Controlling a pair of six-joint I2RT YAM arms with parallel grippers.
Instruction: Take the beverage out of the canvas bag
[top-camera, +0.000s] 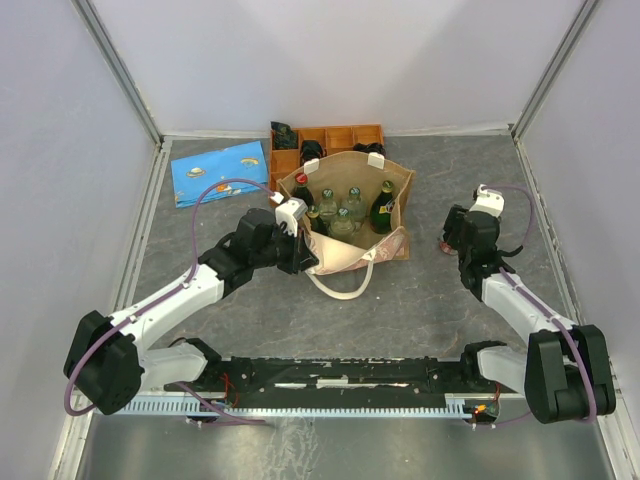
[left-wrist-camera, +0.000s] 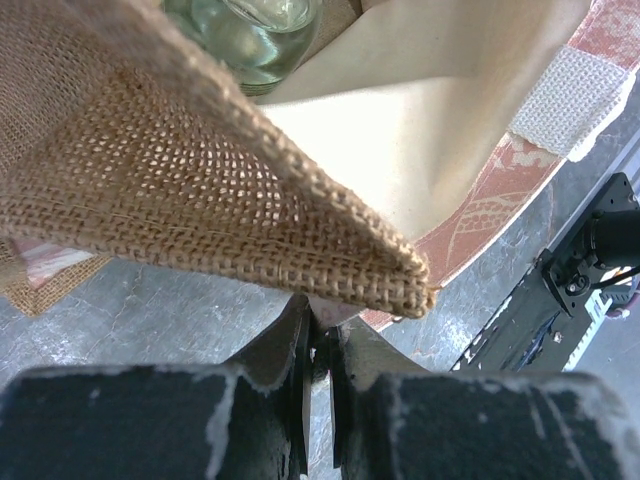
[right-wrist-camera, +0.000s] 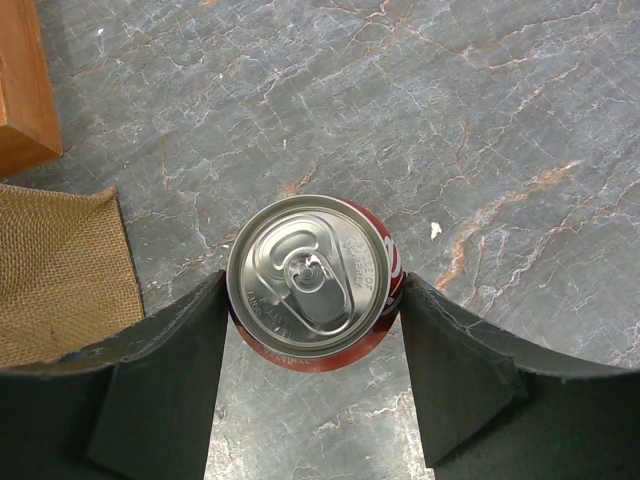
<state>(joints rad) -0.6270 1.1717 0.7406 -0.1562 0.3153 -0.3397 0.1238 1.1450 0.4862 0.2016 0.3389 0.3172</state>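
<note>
The canvas bag stands open at the table's middle back, cream handle hanging over its front. Several glass bottles stand inside, among them a green bottle and a clear bottle. My left gripper is shut on the bag's near-left wall; in the left wrist view the burlap fills the frame above my closed gripper, with a clear bottle behind it. A red can stands upright on the table right of the bag. My right gripper holds it from both sides.
An orange compartmented tray stands behind the bag; its corner shows in the right wrist view. A flat blue patterned cloth lies at the back left. White walls enclose the table on three sides. The bag's corner lies left of the can.
</note>
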